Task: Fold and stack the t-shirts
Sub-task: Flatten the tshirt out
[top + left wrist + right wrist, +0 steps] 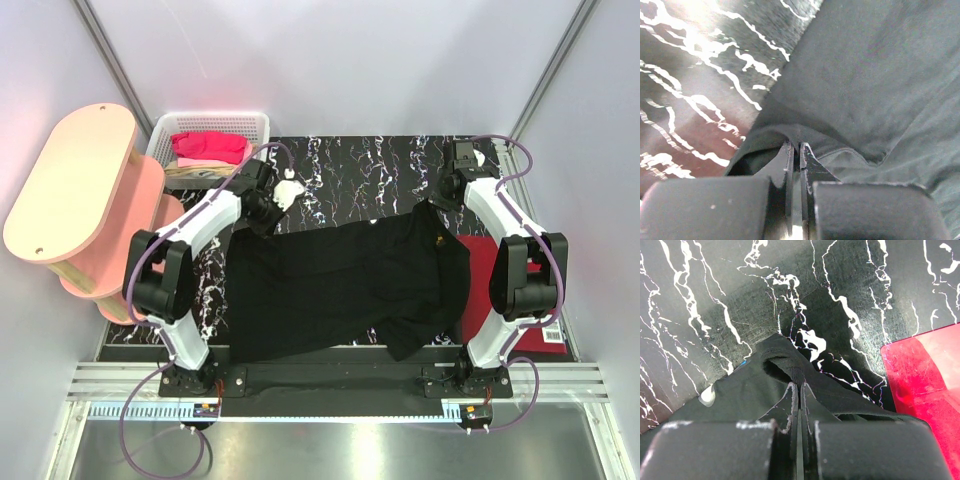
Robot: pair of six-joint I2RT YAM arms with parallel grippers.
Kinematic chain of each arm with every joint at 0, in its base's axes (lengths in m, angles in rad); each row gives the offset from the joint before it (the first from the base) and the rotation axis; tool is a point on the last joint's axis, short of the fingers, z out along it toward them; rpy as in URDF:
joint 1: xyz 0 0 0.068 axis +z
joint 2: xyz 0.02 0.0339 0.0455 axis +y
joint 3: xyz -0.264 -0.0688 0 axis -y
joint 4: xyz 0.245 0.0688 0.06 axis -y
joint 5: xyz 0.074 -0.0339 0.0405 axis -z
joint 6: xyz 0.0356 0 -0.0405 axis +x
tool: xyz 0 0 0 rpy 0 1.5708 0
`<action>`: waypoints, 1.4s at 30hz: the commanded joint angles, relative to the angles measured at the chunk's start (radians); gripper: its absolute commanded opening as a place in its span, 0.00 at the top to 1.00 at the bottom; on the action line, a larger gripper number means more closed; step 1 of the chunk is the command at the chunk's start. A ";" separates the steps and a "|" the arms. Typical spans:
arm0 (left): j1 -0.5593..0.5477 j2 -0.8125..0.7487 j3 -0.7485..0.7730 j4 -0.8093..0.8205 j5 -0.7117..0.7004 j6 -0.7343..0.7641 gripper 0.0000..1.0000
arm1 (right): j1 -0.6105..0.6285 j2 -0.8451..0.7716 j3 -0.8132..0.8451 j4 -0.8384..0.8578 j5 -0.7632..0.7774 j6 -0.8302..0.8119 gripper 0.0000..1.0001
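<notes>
Top external: soft wrinkled black t-shirt (340,278) spread; left end effector (796,146), right end effector (799,386) clamped on edges.

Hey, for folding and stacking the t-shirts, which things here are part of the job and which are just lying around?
Job: black t-shirt, pink t-shirt, left gripper, right gripper (both shut on the black one).
Lying about: white mesh basket, pink two-tier stand, marbled tabletop.

Lab booth: white panels (350,60), aluminium rail (340,382).
</notes>
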 commanded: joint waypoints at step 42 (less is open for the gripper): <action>0.153 -0.303 -0.197 0.040 -0.182 0.088 1.00 | 0.181 -0.477 -0.637 -0.150 -0.048 0.266 0.31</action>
